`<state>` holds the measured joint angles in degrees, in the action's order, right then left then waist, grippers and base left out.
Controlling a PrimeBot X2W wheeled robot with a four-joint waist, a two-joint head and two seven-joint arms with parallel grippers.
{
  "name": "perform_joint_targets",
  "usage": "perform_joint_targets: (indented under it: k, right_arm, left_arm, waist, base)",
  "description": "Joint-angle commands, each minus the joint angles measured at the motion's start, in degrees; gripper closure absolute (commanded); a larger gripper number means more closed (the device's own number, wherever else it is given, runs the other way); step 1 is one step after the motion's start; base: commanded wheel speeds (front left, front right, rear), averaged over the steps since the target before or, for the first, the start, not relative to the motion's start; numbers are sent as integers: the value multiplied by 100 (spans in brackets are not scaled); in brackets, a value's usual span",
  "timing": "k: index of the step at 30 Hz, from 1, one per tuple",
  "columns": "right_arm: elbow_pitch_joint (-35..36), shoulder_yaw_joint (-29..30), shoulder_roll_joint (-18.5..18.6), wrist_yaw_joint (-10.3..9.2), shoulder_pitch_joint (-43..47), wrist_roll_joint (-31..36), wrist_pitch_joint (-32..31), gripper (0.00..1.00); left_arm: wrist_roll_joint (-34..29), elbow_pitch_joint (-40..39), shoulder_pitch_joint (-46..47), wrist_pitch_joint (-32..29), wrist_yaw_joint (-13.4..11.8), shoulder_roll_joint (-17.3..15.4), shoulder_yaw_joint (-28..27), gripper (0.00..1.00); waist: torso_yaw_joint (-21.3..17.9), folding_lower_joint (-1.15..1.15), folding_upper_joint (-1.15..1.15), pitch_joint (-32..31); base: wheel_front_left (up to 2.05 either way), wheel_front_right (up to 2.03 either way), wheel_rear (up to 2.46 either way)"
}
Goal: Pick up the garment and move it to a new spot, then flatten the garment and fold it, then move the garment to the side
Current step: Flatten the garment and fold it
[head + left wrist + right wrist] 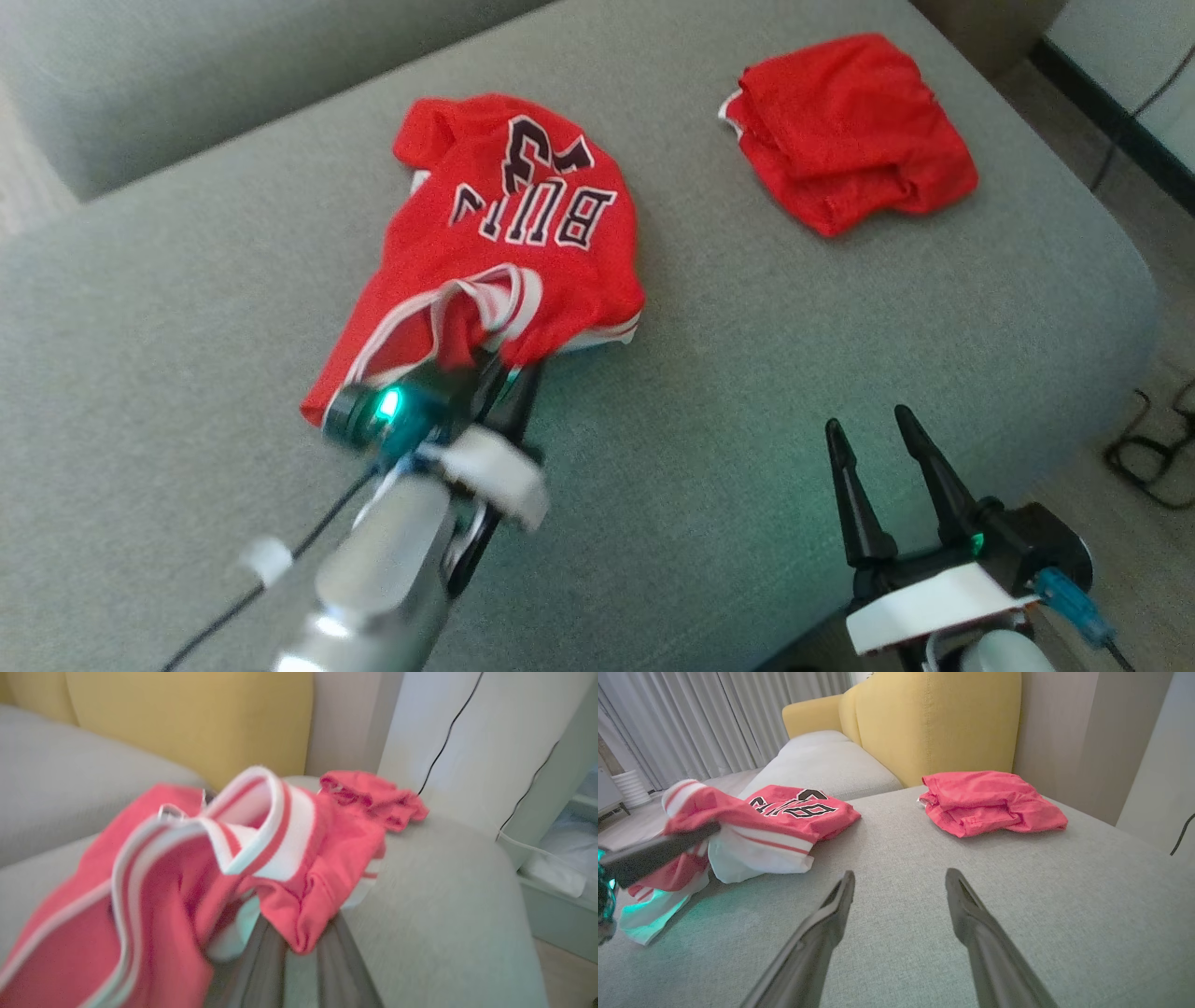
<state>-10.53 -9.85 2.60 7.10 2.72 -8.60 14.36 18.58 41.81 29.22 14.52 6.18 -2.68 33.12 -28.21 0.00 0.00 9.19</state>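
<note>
Left gripper (509,373) is clamped on the white-trimmed edge of the red basketball jersey (523,224), which lies crumpled mid-cushion on the grey sofa (747,373). Right gripper (866,422) hovers beside it, fingers spread wide, holding nothing.

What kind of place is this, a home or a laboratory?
Probably a living room at home: a grey sofa seat, a yellow sofa back behind it, and long pale curtains.
</note>
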Motion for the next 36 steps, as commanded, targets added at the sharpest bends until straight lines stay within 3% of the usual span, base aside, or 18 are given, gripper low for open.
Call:
perform_joint_targets:
  k: [1, 7, 10, 14, 16, 20, 28, 29, 30, 31, 36]
  right_arm:
    - [141, -124, 29, 39, -126, -46, 63, 0]
    - [97, -215, 29, 39, -83, -53, 63, 0]
    - [91, -268, 29, 39, -50, -48, 63, 0]
    - [126, -226, 28, 39, 18, -32, 63, 0]
    - [140, -191, 28, 39, 42, -16, 63, 0]
    - [181, -87, 28, 39, 82, -9, 63, 0]
    - [238, 155, 28, 39, 167, 58, 63, 0]
    - [232, 155, 28, 39, 156, 80, 63, 0]
    - [224, 148, 28, 39, 142, 97, 63, 0]
    - [218, 138, 28, 39, 120, 107, 63, 0]
    - [251, 183, 28, 39, 31, 90, 63, 0]
  left_arm:
    - [-14, -407, 472, 48, 45, -20, -95, 100]
    - [-195, -1157, 1753, 48, 97, -20, -20, 100]
    - [-327, -1180, 2639, 48, 113, -34, -163, 100]
    - [-64, -1114, 3609, 48, 123, -38, -608, 100]
    - [-139, -1083, 3914, 48, 125, -178, -707, 100]
    - [-24, -875, 3510, 48, 128, -552, -785, 100]
    - [822, -181, 1404, 27, 130, -1170, -736, 100]
    - [930, -56, 1171, 29, 130, -1223, -780, 94]
    - [1003, 95, 966, 32, 130, -1279, -831, 67]
    - [1038, 229, 811, 35, 126, -1336, -872, 0]
    - [1173, 121, 326, 45, -215, -1439, -1476, 0]
  waist:
    - [94, 0, 0, -179]
    - [195, 0, 0, -662]
    - [213, 0, 0, -829]
    - [380, 0, 0, -913]
    - [496, 0, 0, -927]
    - [725, 0, 0, -928]
    - [1195, 0, 0, -699]
    - [1240, 0, 0, -658]
    - [1282, 0, 0, -618]
    - [1307, 0, 0, -581]
    - [1438, 0, 0, -454]
  base:
    - [0, 0, 0]
    - [0, 0, 0]
    - [0, 0, 0]
    - [0, 0, 0]
    - [0, 0, 0]
    - [0, 0, 0]
    - [0, 0, 0]
    - [0, 0, 0]
    - [0, 0, 0]
    - [0, 0, 0]
    - [0, 0, 0]
